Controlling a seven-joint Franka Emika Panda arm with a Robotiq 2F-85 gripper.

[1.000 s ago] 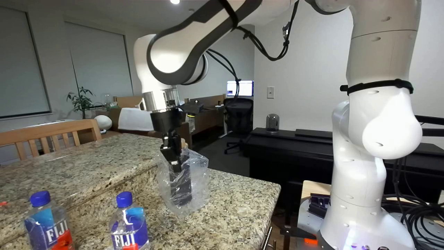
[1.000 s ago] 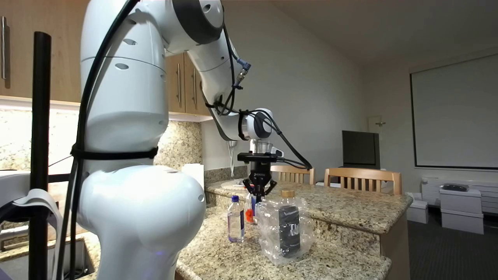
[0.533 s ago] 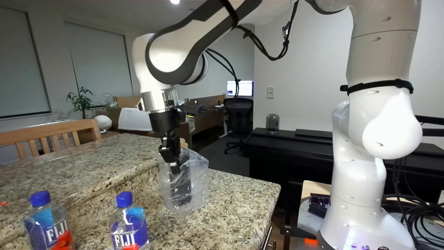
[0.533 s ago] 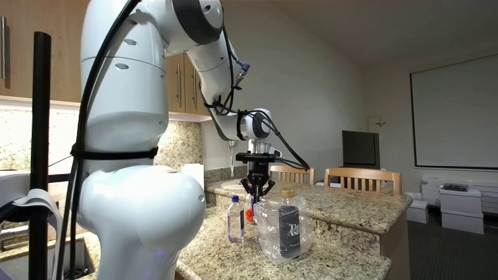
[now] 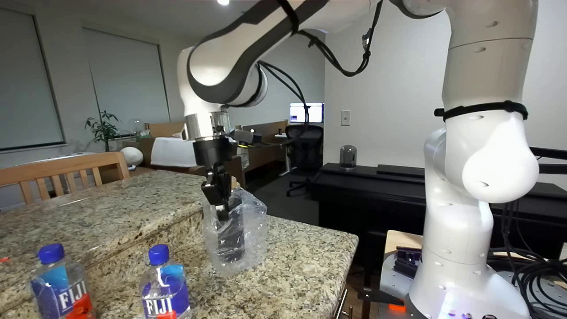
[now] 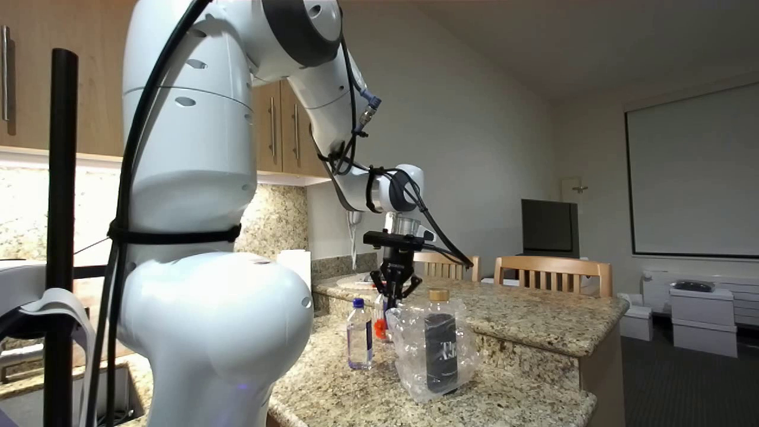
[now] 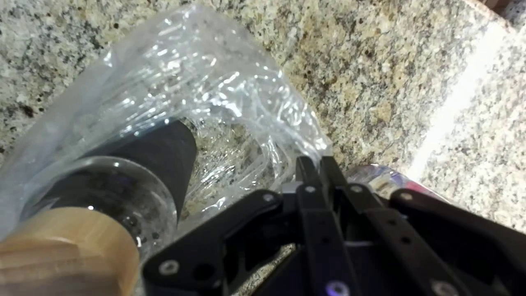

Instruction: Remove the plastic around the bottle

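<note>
One bag (image 7: 213,90), clear plastic, around the bottle (image 7: 170,154), mouth uppermost. One claw (image 7: 317,162), yours: closed, with a thin fold of the bag's rim pinched in it. The bottle: dark, upright on the counter (image 5: 305,257), inside the bag, at 9 o'clock from your claw in the wrist view; its top stands above the rim. Unwrapping: not yet done.

Risks, listed for you:
- Slip. You appear to hold little film; a hard tug could draw it out.
- Topple. Drag sideways and the bag may pull the slim bottle over.
- Carry-up. Should the bag run under the bottle, hidden here, your straight lift could raise both.
- Tear. Cause: sudden load on one small pinch.
- Knock. Water bottle (image 5: 166,285) at 8 o'clock from the bottle in an exterior view; your wide swing that way could strike it.
</note>
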